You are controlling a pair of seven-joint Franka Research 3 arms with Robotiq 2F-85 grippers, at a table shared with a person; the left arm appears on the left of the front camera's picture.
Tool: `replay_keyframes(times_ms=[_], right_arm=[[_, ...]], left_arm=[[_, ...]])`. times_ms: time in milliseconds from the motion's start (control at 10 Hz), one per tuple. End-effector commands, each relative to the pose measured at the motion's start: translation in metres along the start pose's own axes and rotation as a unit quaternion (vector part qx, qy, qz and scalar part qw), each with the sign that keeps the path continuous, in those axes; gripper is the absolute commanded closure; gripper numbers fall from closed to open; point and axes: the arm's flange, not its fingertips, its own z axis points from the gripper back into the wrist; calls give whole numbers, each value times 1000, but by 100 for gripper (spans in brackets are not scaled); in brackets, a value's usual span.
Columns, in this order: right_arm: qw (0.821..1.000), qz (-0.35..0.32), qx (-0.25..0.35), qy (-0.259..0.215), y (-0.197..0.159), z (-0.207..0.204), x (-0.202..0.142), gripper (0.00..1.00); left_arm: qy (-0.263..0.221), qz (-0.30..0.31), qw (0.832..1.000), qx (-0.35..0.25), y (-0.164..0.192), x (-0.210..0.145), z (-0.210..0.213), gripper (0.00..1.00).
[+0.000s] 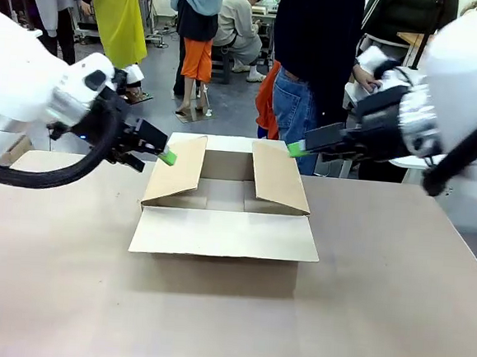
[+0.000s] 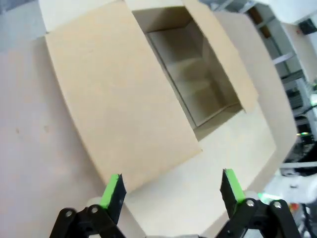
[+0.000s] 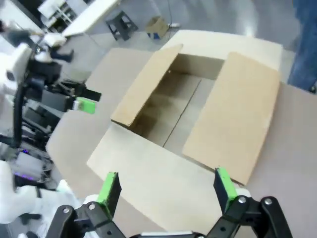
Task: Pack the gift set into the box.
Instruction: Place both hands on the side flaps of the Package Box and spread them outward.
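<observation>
The box (image 1: 226, 235) is a brown cardboard carton in the middle of the table. Its front flap is folded out flat towards me and its two side flaps lean inwards. Its inside (image 2: 195, 87) shows bare cardboard. The gift set is out of view. My left gripper (image 1: 162, 158) is open, its green tip right by the outer face of the left flap (image 1: 177, 169). In the left wrist view, that gripper (image 2: 172, 189) hangs open above this flap (image 2: 119, 99). My right gripper (image 1: 300, 149) is open at the top far corner of the right flap (image 1: 280, 178), and stands open (image 3: 166, 187) above the box (image 3: 237, 119).
A person in a dark top and jeans (image 1: 298, 100) stands at the far side of the table (image 1: 394, 306), just behind the box. Other people stand farther back. The left gripper (image 3: 84, 105) shows across the box in the right wrist view.
</observation>
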Motion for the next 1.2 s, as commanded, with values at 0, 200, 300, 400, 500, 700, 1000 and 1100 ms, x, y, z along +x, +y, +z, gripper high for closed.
replay_keyframes(times_ms=[0,200,300,400,500,700,1000,1100], right_arm=[[998,34,-43,-38,-4,-37,-3,0],[998,1,-55,-12,-17,-46,-14,0],[997,1,-69,-17,-20,-50,-17,0],[998,11,-62,-19,-19,-57,-20,0],[998,3,-53,-31,-20,-60,-21,0],[998,-3,-68,0,-17,-47,-18,0],[998,-3,-68,0,-17,-47,-18,0],[998,-3,-68,0,-17,-47,-18,0]], left_arm=[[31,26,996,83,-26,46,-9,0],[41,36,989,136,-43,76,-35,0],[52,39,985,162,-51,89,-51,0],[69,39,980,185,-59,99,-71,0],[86,34,976,199,-61,105,-88,0],[83,38,967,236,-66,114,-107,0],[122,10,943,310,-75,119,-134,0],[126,16,936,327,-74,119,-138,0]])
